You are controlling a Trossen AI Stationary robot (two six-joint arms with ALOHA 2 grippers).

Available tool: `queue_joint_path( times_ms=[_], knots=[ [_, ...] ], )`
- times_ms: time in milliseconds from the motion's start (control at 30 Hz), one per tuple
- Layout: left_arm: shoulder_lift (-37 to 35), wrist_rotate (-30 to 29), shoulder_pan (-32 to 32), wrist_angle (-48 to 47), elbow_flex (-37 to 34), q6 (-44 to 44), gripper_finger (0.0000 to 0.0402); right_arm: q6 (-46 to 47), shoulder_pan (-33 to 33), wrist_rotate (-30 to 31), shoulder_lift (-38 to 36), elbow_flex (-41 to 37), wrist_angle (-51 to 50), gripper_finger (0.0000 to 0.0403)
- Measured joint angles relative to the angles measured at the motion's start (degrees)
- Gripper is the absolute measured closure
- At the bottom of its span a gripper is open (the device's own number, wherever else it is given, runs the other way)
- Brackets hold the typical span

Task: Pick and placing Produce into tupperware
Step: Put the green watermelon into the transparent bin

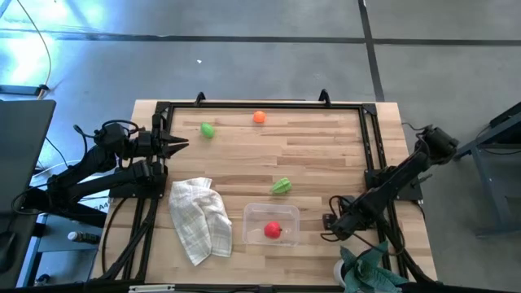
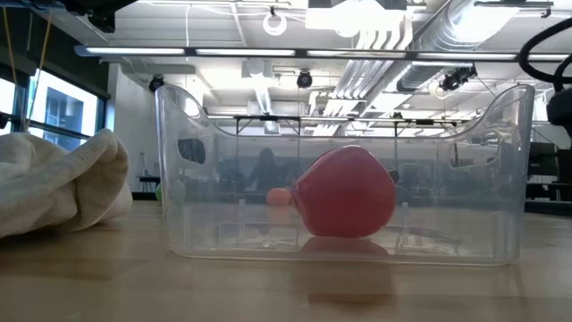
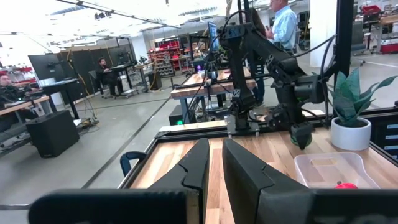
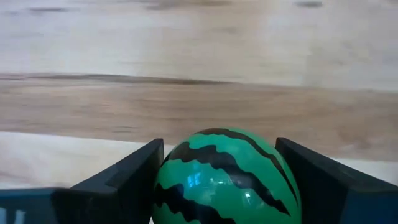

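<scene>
My right gripper [image 4: 219, 143] points down over the table, just right of the clear tupperware [image 1: 271, 213], and is shut on a round green dark-striped piece of produce [image 4: 225, 177]. The left wrist view shows that gripper [image 3: 301, 138] from afar. Red produce [image 1: 273, 230] lies on the tupperware's floor. Orange produce [image 1: 259, 117] and a green piece [image 1: 207, 129] rest on the wood near the far edge. The leafy light-green piece [image 1: 281, 185] lies mid-table. My left gripper [image 1: 181, 145] waits slightly open and level at the table's left edge. My right gripper pinches the striped green ball between its two fingers, one on each opposite side [image 4: 166, 180]. The fingers [image 4: 134, 177] come from above, pointing down. The ball sits between them clear of the tabletop.
A crumpled white checked cloth [image 1: 199, 218] lies left of the tupperware. A teal spiky plant [image 1: 366, 273] stands at the near right corner. A black frame [image 1: 370, 146] runs around the table. Bare wood lies between the far produce and the tupperware. People stand in the room beyond.
</scene>
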Motion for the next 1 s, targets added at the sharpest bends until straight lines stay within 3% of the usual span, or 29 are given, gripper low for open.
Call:
queue_joint_path(
  times_ms=[267, 600, 1000],
  knots=[
    [0.00, 0.01, 0.00, -0.01, -0.01, 0.00, 0.0364, -5.33, -3.67, 7.63, -4.12, 0.00, 1.20, 0.0125],
    [0.02, -0.01, 0.02, 0.01, -0.01, 0.00, 0.0364, -19.21, -11.98, 15.44, -10.04, 0.02, 8.60, 0.0125],
    [0.02, 0.01, 0.00, 0.00, -0.01, 0.00, 0.0364, -39.38, -21.37, 16.79, -13.40, 0.02, 27.90, 0.0125]
  ],
)
